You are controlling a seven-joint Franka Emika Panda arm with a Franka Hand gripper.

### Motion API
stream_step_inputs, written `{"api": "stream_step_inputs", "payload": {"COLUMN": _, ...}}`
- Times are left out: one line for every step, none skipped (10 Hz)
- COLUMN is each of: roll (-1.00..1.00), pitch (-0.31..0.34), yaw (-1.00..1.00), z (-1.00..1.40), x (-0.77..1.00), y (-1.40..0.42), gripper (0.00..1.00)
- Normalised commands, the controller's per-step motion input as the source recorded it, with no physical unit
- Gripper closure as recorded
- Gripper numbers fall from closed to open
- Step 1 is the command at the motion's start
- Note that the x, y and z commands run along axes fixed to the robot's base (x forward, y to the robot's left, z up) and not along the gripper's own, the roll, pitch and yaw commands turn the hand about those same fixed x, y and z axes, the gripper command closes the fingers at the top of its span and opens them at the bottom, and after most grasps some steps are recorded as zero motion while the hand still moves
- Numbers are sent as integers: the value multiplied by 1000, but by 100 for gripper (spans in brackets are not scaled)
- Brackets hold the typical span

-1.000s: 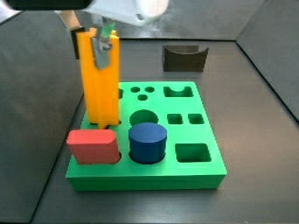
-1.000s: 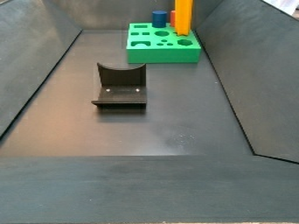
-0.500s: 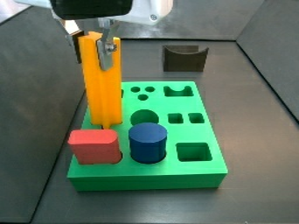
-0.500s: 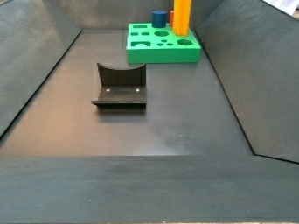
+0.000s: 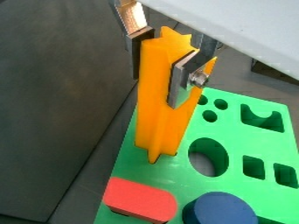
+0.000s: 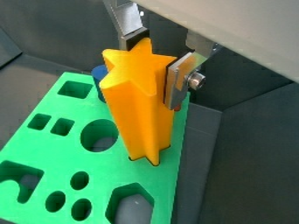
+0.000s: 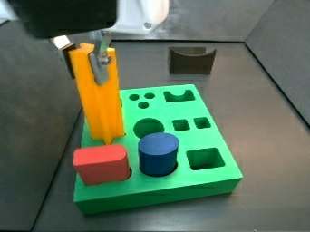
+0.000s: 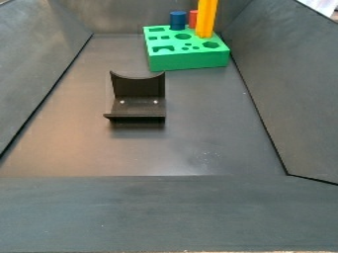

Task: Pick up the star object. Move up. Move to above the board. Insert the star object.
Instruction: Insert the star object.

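Clamping the star object (image 5: pixel 159 92) near its top, the gripper (image 5: pixel 163 54) hangs above the board (image 5: pixel 228 149); the star's lower end sits in the board's surface, beside the red block (image 7: pixel 100 164) and blue cylinder (image 7: pixel 158 152).

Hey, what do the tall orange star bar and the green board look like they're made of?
The star bar, standing in the board with the hand at its top end, looks like matte plastic: even orange colour, soft sheen, crisp ridges. The green board looks the same, perhaps printed or moulded: flat uniform colour, clean-cut holes. The hand's fingers look like bare metal, silvery with a screw.
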Motion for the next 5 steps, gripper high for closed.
{"api": "stream_step_inputs", "payload": {"roll": 303, "pitch": -271, "yaw": 0, "z": -469, "x": 0, "y": -334, "gripper": 100}}
{"api": "stream_step_inputs", "payload": {"roll": 354, "pitch": -259, "yaw": 0, "z": -400, "x": 0, "y": -297, "gripper": 100}}
{"api": "stream_step_inputs", "payload": {"roll": 469, "pitch": -206, "yaw": 0, "z": -226, "x": 69, "y": -337, "gripper": 100}}
{"api": "stream_step_inputs", "payload": {"roll": 413, "pitch": -91, "yaw": 0, "z": -409, "x": 140, "y": -391, "gripper": 100}}
{"api": "stream_step_inputs", "payload": {"roll": 0, "pitch": -14, "yaw": 0, "z": 0, "x": 0, "y": 0, "gripper": 100}}
